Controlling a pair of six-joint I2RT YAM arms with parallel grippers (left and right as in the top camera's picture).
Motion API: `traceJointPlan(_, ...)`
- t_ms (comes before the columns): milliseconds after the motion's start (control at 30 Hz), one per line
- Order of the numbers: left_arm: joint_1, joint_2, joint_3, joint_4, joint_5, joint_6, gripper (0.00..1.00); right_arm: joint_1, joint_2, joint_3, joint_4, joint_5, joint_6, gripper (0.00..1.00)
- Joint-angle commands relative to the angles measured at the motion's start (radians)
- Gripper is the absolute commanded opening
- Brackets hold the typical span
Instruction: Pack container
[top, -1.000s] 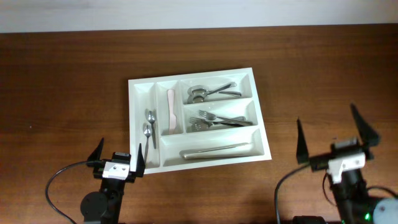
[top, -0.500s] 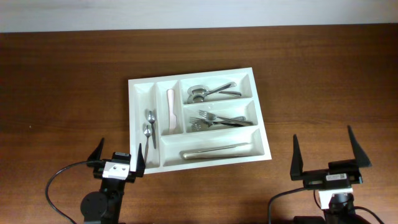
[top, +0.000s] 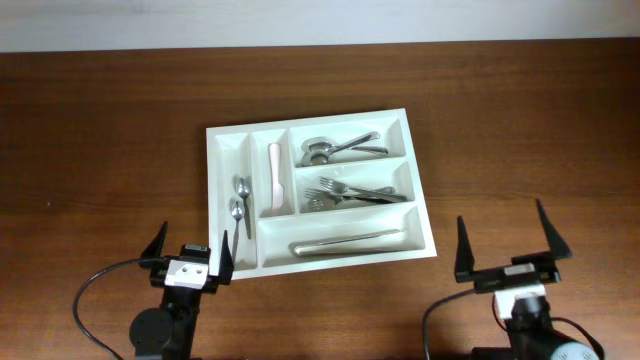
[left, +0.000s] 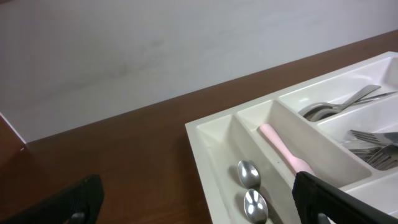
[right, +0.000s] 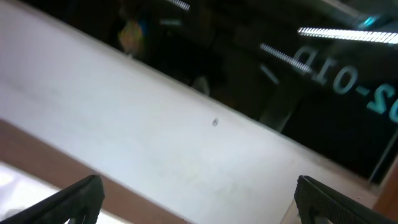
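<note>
Overhead, tray: the large white rectangular plastic cutlery tray (top: 228, 160) lies mid-tabletop, slightly skewed, on the dark brown wooden tabletop (top: 100, 130).
Overhead, contents: two small silver spoons (top: 240, 200) in the left narrow compartment; a pale pink-handled utensil (top: 274, 180) in the next; silver spoons (top: 335, 150), silver forks (top: 350, 193) and one long silver utensil (top: 350, 242) in the three crosswise compartments.
Overhead, left end effector (top: 192, 238): jaws spread wide, empty, just beside the tray's near left corner.
Overhead, right end effector (top: 500, 215): jaws spread wide, empty, apart from the tray's near right corner.
Left wrist: black fingers (left: 68, 199) at both lower corners, nothing between them; the tray's left compartments lie ahead, showing the pink handle and two spoon bowls.
Right wrist: black fingers (right: 74, 193) wide apart, holding nothing; a white wall and dark glass beyond.
</note>
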Motion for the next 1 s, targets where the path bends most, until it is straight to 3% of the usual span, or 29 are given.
traceJointPlan(0,0.006,-0.007,-0.006,-0.003,-0.011,0.008,0.99,0.009,-0.011,-0.058,0.009,-0.013,0.005,0.99)
traceJointPlan(367,0.006,-0.007,-0.006,-0.003,-0.011,0.008,0.99,0.009,-0.011,-0.230,0.093,0.079,0.005,0.99)
traceJointPlan(567,0.006,-0.007,-0.006,-0.003,-0.011,0.008,0.99,0.009,-0.011,-0.233,0.066,0.208,0.006,0.99)
traceJointPlan(967,0.006,-0.007,-0.006,-0.003,-0.011,0.008,0.99,0.009,-0.011,-0.233,-0.192,0.183,0.008,0.99)
